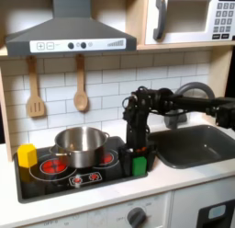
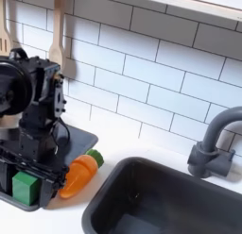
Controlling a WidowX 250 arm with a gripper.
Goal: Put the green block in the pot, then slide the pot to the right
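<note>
Setting: toy kitchen with a black stovetop [image 1: 41, 181], a grey sink [image 2: 161, 195] and a tiled wall.
Gripper: the gripper [image 1: 137, 151] hangs low over the stovetop's front corner nearest the sink, with the green block between its fingers; how far its jaws stand apart cannot be told, and no grasp is visible.
Green block: the green block [image 2: 25, 187] rests on the stovetop between the fingers, beside the orange carrot toy [image 2: 79, 175].
Pot: the pot [image 1: 81, 144] sits on the back of the stovetop, apart from the block, toward the first exterior view's left.
Other items: a yellow block [image 1: 27, 154] stands at the stovetop's far end.
Step in hand: judged to be the pick-up of the green block.
Technique: centre the fingers on the block, descend straight, avoid nudging the carrot, then lift clear of the pot's rim before releasing.
</note>
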